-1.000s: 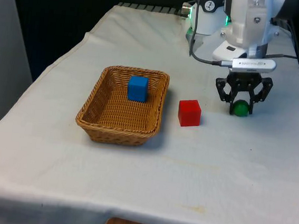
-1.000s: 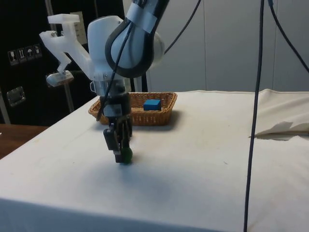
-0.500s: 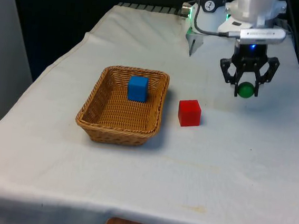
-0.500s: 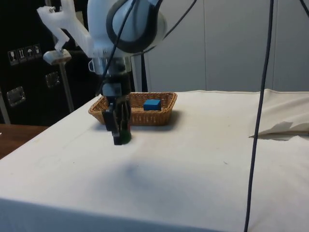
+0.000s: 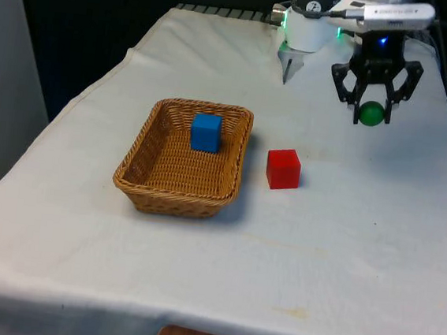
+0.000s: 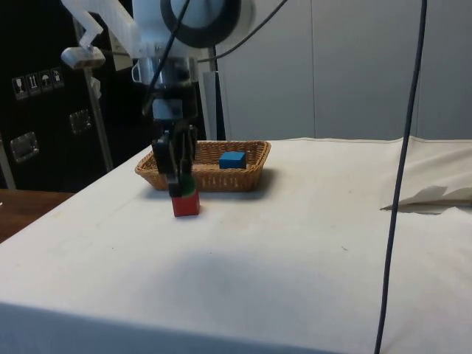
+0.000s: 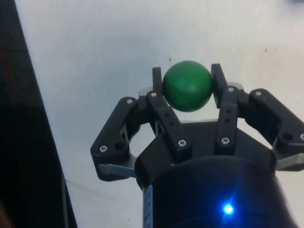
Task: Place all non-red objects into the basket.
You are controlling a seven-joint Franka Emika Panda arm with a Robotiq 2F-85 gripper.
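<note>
Gripper (image 5: 371, 110) clamped on green ball (image 5: 371, 113), held above cloth (image 5: 342, 250) at front view's right. In side view the ball (image 6: 186, 184) is mostly hidden by fingers. Blue cube (image 5: 205, 132) in basket (image 5: 174, 199); red cube (image 5: 283, 169) just beside the basket, apart.

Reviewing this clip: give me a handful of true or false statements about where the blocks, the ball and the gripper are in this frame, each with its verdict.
1. The gripper holds the green ball off the table. True.
2. The blue block lies in the basket. True.
3. The red block is in the basket. False: it sits on the white cloth, at the front view's right of the basket.
4. The gripper hangs directly over the basket. False: in the front view it is well off to the right of the basket, beyond the red block.
5. The ball sits between the two fingers. True.
</note>
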